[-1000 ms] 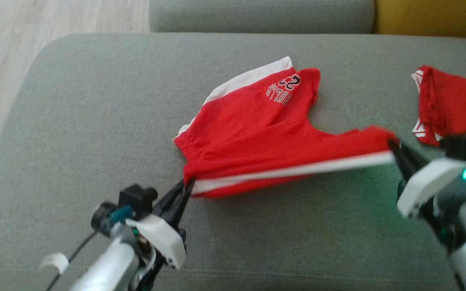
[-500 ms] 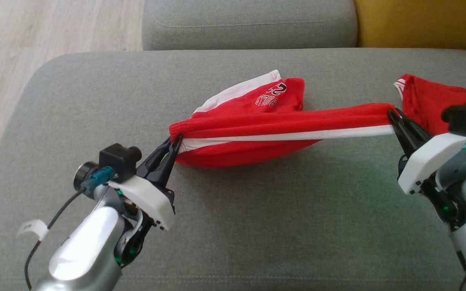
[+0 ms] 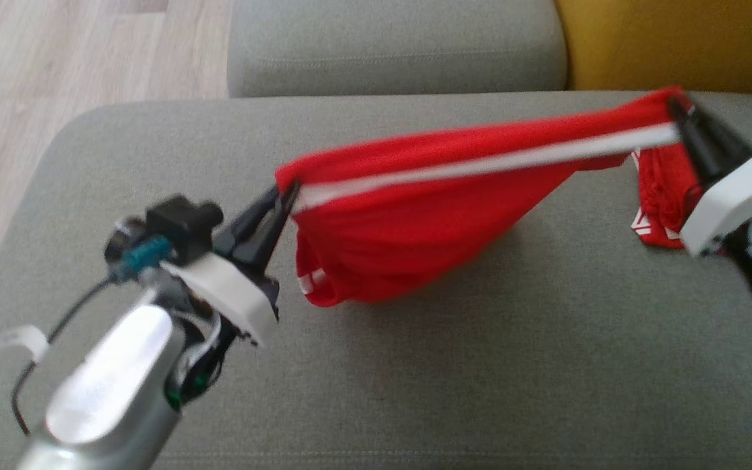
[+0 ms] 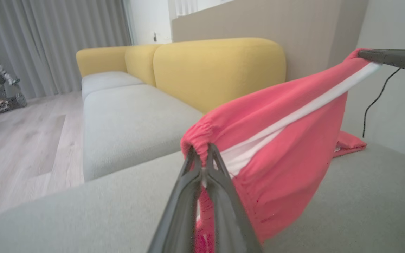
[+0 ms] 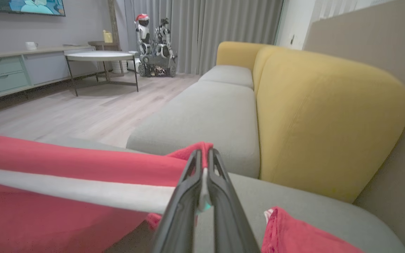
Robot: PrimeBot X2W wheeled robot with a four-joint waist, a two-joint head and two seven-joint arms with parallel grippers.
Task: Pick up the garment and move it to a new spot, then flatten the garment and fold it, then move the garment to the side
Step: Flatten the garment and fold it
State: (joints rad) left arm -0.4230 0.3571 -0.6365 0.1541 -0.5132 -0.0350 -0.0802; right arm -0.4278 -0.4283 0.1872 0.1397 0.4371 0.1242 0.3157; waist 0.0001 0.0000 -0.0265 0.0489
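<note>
Both hands have lifted since half a second ago, and the red fabric shorts with a white side stripe [image 3: 415,215] that then sagged onto the seat now hang between them as a drooping pouch. The left hand [image 3: 288,192] is clenched on the gathered waistband corner, its two dark fingers pressed together with cloth bunched between the tips, as the left wrist view shows [image 4: 201,151]. The right hand [image 3: 676,111] is likewise pinched tight on the opposite end of the shorts, where the white stripe meets its fingertips [image 5: 204,153]. That stripe runs taut from one hand to the other, rising toward the right hand in the head view. Below it, the loose red cloth bellies down close over the grey upholstered sofa seat cushion [image 3: 480,378], casting a shadow there; whether the lowest fold touches the cushion cannot be told. A second crumpled red garment with white trim [image 3: 657,196] lies on the cushion just beneath the right hand. Behind it stands the mustard-yellow sofa backrest [image 3: 663,39], and pale wood floor [image 3: 56,65] shows beyond the cushion's left edge.
</note>
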